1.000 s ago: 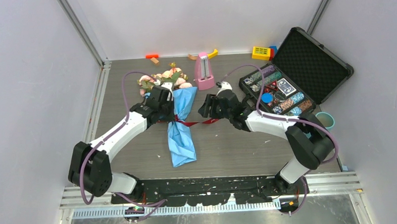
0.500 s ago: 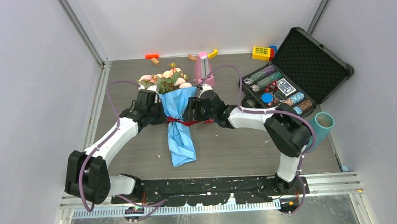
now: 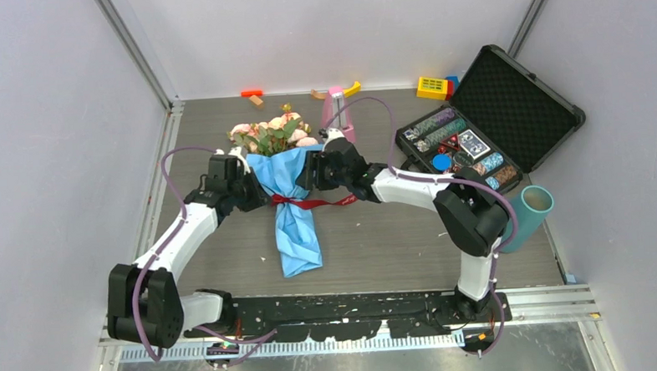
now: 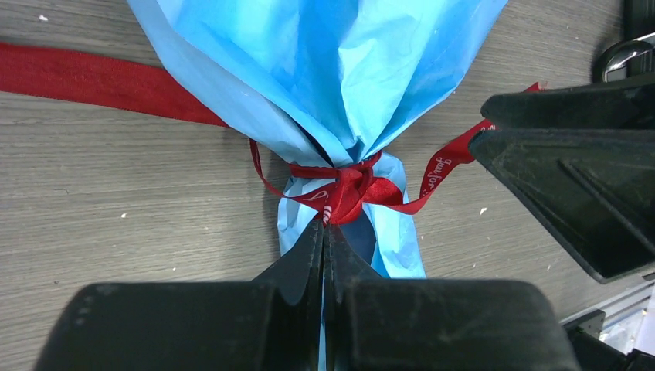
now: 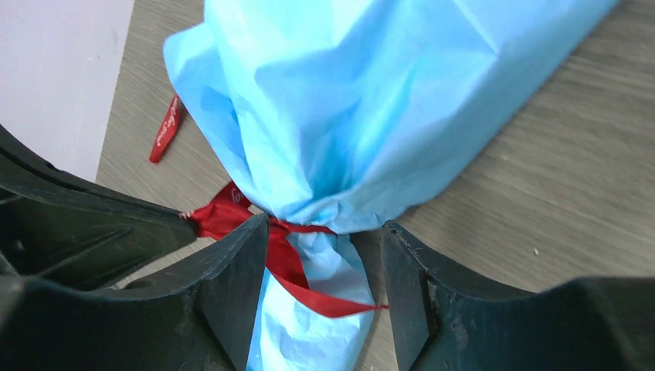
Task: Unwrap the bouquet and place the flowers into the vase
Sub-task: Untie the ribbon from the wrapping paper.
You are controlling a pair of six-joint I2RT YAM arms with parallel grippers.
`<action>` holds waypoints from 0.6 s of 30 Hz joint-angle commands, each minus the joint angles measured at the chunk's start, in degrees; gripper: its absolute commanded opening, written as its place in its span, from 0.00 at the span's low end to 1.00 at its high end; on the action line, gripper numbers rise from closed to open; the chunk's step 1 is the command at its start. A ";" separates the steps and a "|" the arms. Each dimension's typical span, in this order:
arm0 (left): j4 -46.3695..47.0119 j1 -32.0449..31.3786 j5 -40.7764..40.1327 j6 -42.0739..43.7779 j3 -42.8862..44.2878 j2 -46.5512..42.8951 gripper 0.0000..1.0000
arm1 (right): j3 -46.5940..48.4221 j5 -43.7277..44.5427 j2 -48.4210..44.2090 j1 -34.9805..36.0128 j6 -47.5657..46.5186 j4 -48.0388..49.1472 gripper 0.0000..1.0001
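Bouquet point(image 3: 285, 187) lies flat on the table point(image 3: 378, 242) between the two arms, with the blooms toward the far wall and the blue paper cone point(image 3: 298, 233) tapering toward the bases. The dark red ribbon point(image 4: 349, 185) is knotted round its neck; the wrapping is not yet off.

Left gripper point(image 4: 324, 228) is fully closed, its tips a little off the knot. A scrap of red shows at the tips, but whether a strand is actually pinched cannot be told.

Right gripper point(image 5: 324, 232) stands wide apart, one finger on each side of the cone's neck by the knot, holding nothing.

Judgement: both arms meet at the tie from opposite sides because the ribbon must come loose before the paper can open, one claw bracing while the other pulls.

Flowers point(image 3: 271, 136) sit bunched in the cone's mouth. Vase point(image 3: 523, 215) stands well apart at the table's right edge, just beside the open case point(image 3: 506, 102).
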 commanded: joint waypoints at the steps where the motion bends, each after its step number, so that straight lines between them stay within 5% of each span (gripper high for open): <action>1: 3.45 1.71 4.36 -0.79 -0.15 0.43 0.00 | 6.52 -2.20 2.65 0.32 -2.73 -2.02 0.59; 18: 5.45 2.64 6.00 1.67 -0.69 -0.64 0.00 | 9.63 -12.15 5.91 2.64 -6.06 -0.87 0.46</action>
